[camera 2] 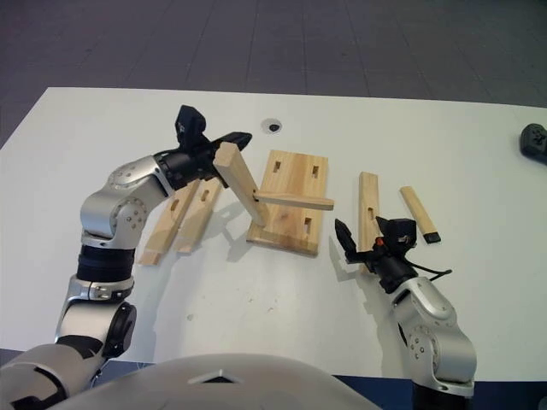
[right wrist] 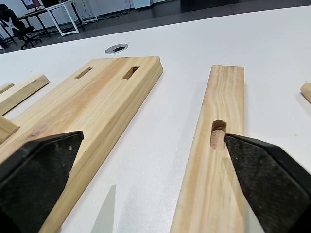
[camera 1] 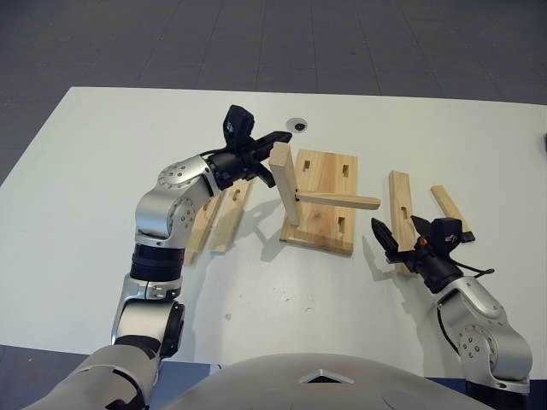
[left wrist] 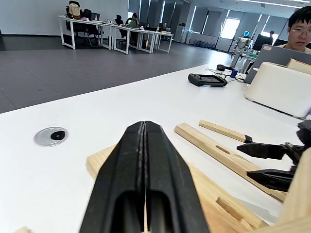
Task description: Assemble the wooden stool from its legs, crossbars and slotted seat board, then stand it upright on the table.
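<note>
The slotted seat board [camera 1: 329, 181] lies flat at the table's middle. One wooden leg [camera 1: 284, 175] stands tilted in a slot at its left edge, and a crossbar [camera 1: 342, 202] sticks out of that leg to the right, above the board. My left gripper [camera 1: 280, 136] is shut with nothing between its fingers, its tips [left wrist: 144, 127] in free air just behind the top of that leg. A loose slotted leg [right wrist: 219, 145] lies right of the board. My right gripper [right wrist: 153, 187] hovers open low over the near end of it, one finger on each side.
Two more wooden pieces [camera 1: 218, 213] lie side by side left of the board, under my left forearm. A short bar with a black end [camera 1: 449, 207] lies at the far right. A round grommet [camera 1: 297, 125] sits behind the board, and a black controller [camera 2: 534, 141] lies near the right edge.
</note>
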Tool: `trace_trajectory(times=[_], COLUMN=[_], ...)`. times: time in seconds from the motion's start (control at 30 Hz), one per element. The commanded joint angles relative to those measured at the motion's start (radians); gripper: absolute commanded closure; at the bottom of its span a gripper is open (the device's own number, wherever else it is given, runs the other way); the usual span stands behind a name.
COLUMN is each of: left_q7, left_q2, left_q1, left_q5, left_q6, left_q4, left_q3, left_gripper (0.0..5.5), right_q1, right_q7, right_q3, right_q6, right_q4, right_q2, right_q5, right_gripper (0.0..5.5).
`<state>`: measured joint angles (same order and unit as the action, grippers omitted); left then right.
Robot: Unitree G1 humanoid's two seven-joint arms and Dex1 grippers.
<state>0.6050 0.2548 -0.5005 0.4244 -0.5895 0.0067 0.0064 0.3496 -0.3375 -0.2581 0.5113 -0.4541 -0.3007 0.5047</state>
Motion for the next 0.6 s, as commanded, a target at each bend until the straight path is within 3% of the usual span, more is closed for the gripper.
trace_trajectory(times=[0.03,0.17,0.37,0.6], left_q7=[-0.121,-0.187,-0.104,-0.072], left_q2=[0.062,0.194,0.366,0.392], left_q1=[-0.020,0.056,0.184,0.193], left_q5=[-0.060,-0.110,-0.091,-0.148], left_q6=[-0.005,-0.121,-0.300,-0.281], left_q4=[0.009,-0.081,-0.229,-0.083], left_q3=[0.083,0.144,0.124,0.043], left_gripper=[4.98,4.32,3.34,2.11], right_q1=[-0.003,0.043,0.098,0.140], right_q7=[0.006,0.006,0.011,0.031], right_q3=[-0.015,-0.040,-0.044,-0.037], right_q6=[0.011,0.007,-0.001,-0.017], right_q4=[-0.009,-0.026,-0.048,-0.078], right_q2=[-0.010,-0.004,0.015,0.047], right_q5=[0.007,0.013,0.007,0.000], right_gripper=[0.10,0.10,0.10,0.10])
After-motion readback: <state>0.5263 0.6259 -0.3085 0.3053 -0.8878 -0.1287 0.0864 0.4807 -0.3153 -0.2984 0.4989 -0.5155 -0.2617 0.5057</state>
